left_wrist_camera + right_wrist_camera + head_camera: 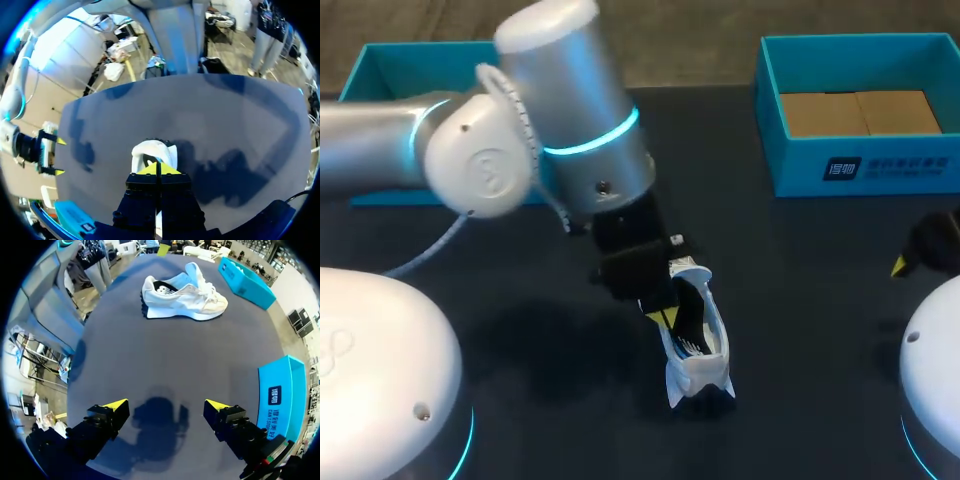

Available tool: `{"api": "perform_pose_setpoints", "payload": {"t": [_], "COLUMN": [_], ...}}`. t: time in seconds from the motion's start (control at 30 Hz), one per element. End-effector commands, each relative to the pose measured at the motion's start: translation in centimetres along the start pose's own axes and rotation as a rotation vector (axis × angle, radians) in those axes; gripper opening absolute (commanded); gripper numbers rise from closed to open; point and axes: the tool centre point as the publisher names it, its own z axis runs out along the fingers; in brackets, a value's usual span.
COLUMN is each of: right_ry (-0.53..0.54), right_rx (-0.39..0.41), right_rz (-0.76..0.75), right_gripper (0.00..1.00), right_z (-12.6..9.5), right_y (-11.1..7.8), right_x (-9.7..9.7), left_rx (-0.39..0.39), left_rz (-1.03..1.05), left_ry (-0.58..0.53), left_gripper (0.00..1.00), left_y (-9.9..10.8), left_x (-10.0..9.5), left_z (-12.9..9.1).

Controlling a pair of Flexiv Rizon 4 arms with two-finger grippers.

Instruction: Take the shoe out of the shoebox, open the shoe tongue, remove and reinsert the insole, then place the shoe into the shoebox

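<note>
- A teal box (400, 70) lies well behind the left gripper and is partly hidden by that arm. It seems set there to keep the working space free. Whether it is a box or a lid I cannot tell.
- The left gripper (157, 169) points down at the shoe, its yellow tips pressed together with only a hairline between them. They hover above the shoe's mouth, which suits work on the tongue or the insole. Whether some thin edge is nipped between them I cannot tell.
- The shoe (698, 350) is out of its box on the dark table (800, 320). It is just ahead of and under the left tips, and well ahead of the right fingers.
- It is a white, low-cut, laced shoe with a thick pale sole and a dark inside. In the right wrist view it stands on its sole with the tongue raised above the collar, so the opening looks ready for the insole. The upper looks soft and would likely give under a pinch.
- The shoebox (860, 165), teal with brown cardboard on its floor, stands open just beside the right gripper's outer finger. That puts it close at hand for the shoe's return.
- The right gripper (166, 405) is spread wide with nothing between its fingers. It hangs low over bare table facing the shoe, probably held back to give the other arm room.
</note>
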Motion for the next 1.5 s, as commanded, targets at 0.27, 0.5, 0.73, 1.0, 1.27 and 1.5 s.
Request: {"api": "perform_pose_setpoints", "payload": {"t": [0.27, 0.5, 0.73, 1.0, 1.27, 1.5], "right_ry": [-0.009, -0.009, -0.009, -0.009, -0.009, -0.009], "right_rx": [0.004, 0.004, 0.004, 0.004, 0.004, 0.004], "right_rz": [-0.001, -0.001, -0.001, -0.001, -0.001, -0.001], "right_gripper": [1.0, 1.0, 1.0, 1.0, 1.0, 1.0], "right_z": [-0.4, -0.4, -0.4, -0.4, -0.4, -0.4], "right_y": [0.1, 0.1, 0.1, 0.1, 0.1, 0.1], "right_x": [0.7, 0.7, 0.7, 0.7, 0.7, 0.7], "left_rx": [0.046, 0.063, 0.077, 0.067, 0.076, 0.077], "left_rz": [0.024, 0.031, 0.054, 0.056, 0.048, 0.04], "left_ry": [0.306, 0.351, 0.387, 0.41, 0.386, 0.379], "left_gripper": [0.0, 0.0, 0.0, 0.0, 0.0, 0.0], "left_y": [1.8, 2.5, 2.1, 2.3, 3.1, 3.3], "left_x": [-0.6, -0.6, -0.4, 0.2, 0.7, 1.0], "left_z": [2.7, 4.3, 5.3, 6.6, 7.9, 8.7]}}
